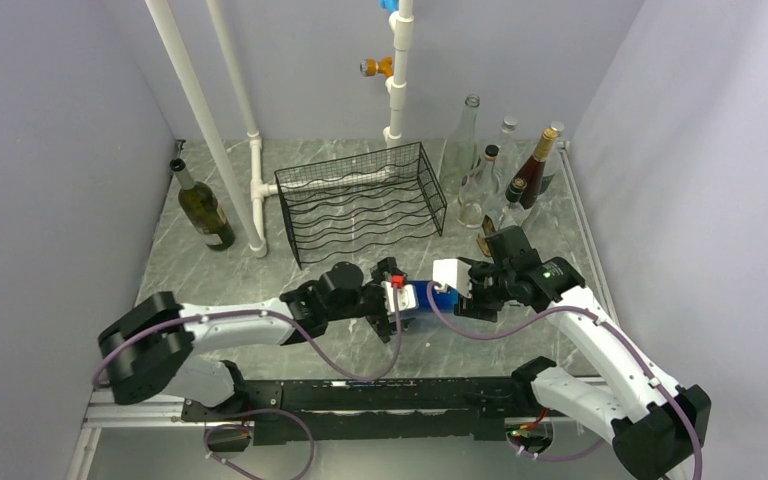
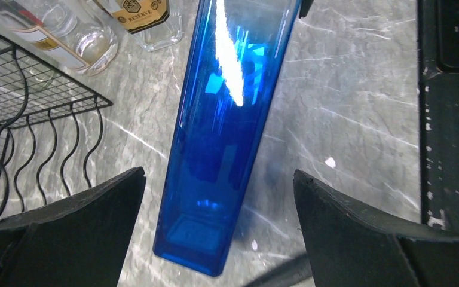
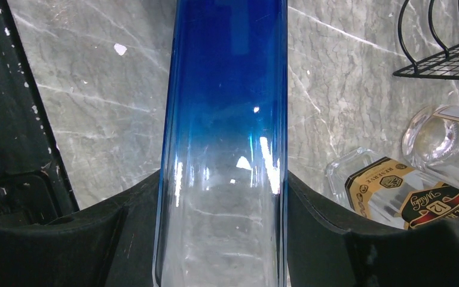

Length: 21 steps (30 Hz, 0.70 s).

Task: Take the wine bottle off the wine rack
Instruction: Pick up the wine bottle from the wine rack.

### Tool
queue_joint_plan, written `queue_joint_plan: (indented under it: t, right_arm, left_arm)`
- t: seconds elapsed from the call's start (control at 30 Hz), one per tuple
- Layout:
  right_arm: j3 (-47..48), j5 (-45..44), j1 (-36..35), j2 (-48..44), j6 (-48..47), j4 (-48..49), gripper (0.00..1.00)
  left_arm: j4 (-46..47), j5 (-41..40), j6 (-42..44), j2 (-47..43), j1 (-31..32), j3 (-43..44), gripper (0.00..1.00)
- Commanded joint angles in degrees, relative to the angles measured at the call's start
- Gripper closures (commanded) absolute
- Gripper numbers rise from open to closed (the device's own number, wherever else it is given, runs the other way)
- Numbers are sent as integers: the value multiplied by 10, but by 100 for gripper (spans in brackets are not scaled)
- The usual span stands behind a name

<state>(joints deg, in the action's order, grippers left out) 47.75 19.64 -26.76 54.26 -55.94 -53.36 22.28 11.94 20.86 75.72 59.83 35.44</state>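
- Bottle (image 2: 227, 119) is off the rack (image 1: 360, 205), just near of it, above the counter (image 1: 210, 275).
- Right gripper (image 3: 222, 179) grasps it; left gripper (image 2: 218, 173) is released around its base.
- Risk: smooth glass may slip from the single grip and drop.

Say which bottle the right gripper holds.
The blue bottle, alone pinched by the right gripper; the green bottle and the clustered bottles stand free beside the wine rack.

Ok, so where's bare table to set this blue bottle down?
Widest bare patch: the table front left, bordered by the green bottle, the wine rack and the left arm. A thin strip runs along the rack's front. Crowded: right rear, where the bottle cluster stands beside the rack.
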Motion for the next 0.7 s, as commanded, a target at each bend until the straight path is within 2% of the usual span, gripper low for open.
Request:
queue_joint_plan:
  t: [0.0,0.13,0.5,0.67]
  right_arm:
    - [17,32,-3,-27,-24,21,100]
    - [17,36,-3,-31,-28,22,100]
    - [20,53,-4,-31,-35,28,100]
    - [23,60,-4,-33,-38,26,100]
  left_arm:
    - [145,31,10,60,4,19,1]
    - [235,44,-13,96,4,1,1]
    - [304,129,-77,203,4,42,1]
    - [341,132,-101,241,4,61,1]
